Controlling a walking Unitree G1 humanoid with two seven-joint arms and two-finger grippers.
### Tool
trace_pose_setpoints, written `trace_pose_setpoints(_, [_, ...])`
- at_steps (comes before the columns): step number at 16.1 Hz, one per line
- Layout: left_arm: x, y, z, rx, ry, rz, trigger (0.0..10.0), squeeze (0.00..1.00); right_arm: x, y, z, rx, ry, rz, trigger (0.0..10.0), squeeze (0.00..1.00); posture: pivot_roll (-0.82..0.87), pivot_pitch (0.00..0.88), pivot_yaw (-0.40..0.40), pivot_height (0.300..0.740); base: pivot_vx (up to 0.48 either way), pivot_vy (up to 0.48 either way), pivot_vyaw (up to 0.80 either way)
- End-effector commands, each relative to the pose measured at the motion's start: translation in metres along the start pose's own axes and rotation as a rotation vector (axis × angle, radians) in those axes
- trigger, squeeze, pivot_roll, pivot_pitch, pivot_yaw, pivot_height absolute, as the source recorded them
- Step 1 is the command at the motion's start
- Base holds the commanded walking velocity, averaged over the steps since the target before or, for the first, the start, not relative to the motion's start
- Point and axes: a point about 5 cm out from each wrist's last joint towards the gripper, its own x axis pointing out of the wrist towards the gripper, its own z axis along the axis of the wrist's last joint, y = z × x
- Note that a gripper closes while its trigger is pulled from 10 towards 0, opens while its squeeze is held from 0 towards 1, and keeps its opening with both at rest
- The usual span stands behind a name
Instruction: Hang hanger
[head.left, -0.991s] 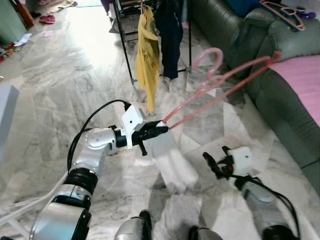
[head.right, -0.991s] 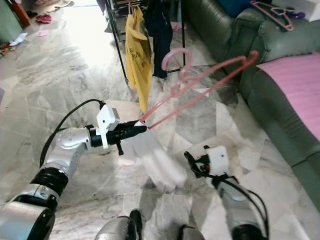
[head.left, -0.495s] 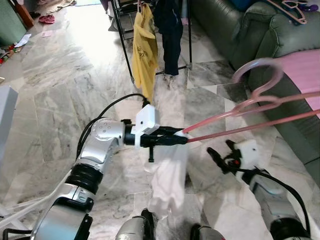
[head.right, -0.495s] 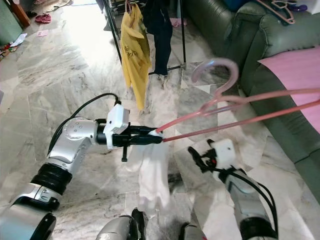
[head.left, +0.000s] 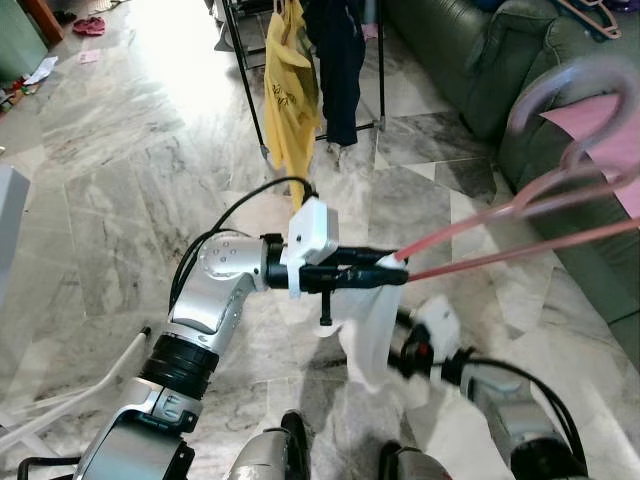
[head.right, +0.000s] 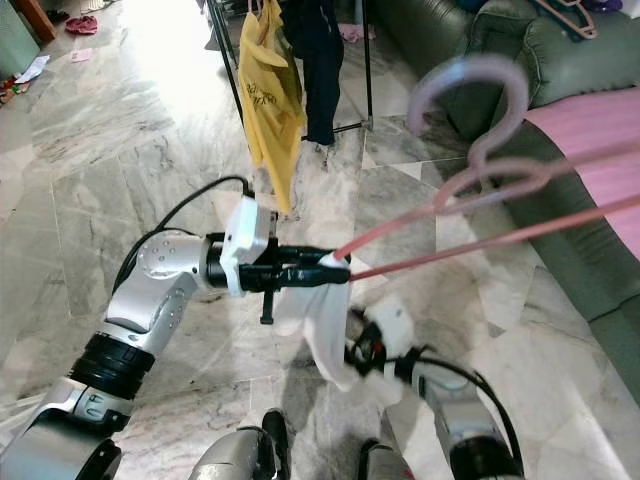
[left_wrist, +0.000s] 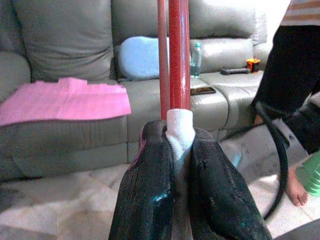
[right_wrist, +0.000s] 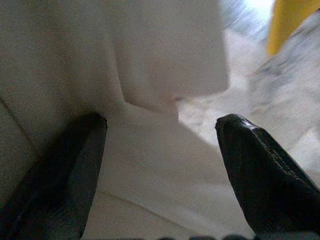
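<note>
My left gripper (head.left: 388, 273) is shut on one end of a pink hanger (head.left: 510, 212), with a white cloth (head.left: 368, 325) pinched in with it and hanging down. The hanger points away to the right; its hook (head.right: 470, 90) is up in front of the sofa. In the left wrist view the fingers (left_wrist: 150, 185) close on the white cloth and the hanger's red bars (left_wrist: 175, 50). My right gripper (head.left: 405, 345) is low, up against the hanging cloth. In its wrist view the fingers (right_wrist: 265, 175) stand open with the cloth (right_wrist: 150, 75) between them.
A black clothes rack (head.left: 245, 70) at the back carries a yellow shirt (head.left: 288, 90) and a dark garment (head.left: 340, 60). A green sofa (head.left: 470, 60) with a pink cloth (head.left: 615, 130) runs along the right. A person's foot (left_wrist: 295, 192) stands near the sofa. Marble floor lies all around.
My left arm has swung the hanger further right and higher. My right gripper has moved left, in against the hanging white cloth. The camera has shifted too.
</note>
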Motion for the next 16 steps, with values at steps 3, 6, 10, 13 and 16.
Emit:
trace_pose_setpoints(3, [0.002,0.001,0.023,0.037,-0.064,0.008,10.0,0.0,0.001,0.01,-0.012,0.048,0.067,0.09,10.0,0.0,-0.02,0.247,0.093,0.74,0.0,0.0,0.0])
trace_pose_setpoints(6, [0.0,0.009,0.032,0.06,-0.08,0.047,10.0,0.0,0.002,0.021,-0.019,0.077,0.09,0.152,10.0,0.0,-0.02,0.247,0.092,0.74,0.0,0.0,0.0])
trace_pose_setpoints(10, [-0.005,0.014,0.043,0.041,-0.1,0.065,10.0,0.0,-0.003,0.029,-0.032,0.09,0.14,0.184,10.0,0.0,-0.02,0.248,0.093,0.74,0.0,0.0,0.0])
trace_pose_setpoints(13, [-0.011,0.016,0.056,0.003,-0.143,0.051,10.0,0.0,-0.016,0.022,-0.05,0.04,0.245,0.095,10.0,0.0,-0.01,0.249,0.089,0.74,0.0,0.0,0.0])
trace_pose_setpoints(16, [-0.013,0.015,0.059,-0.01,-0.15,0.041,10.0,0.0,-0.02,0.025,-0.051,0.052,0.237,0.11,10.0,0.0,-0.01,0.251,0.092,0.74,0.0,0.0,0.0])
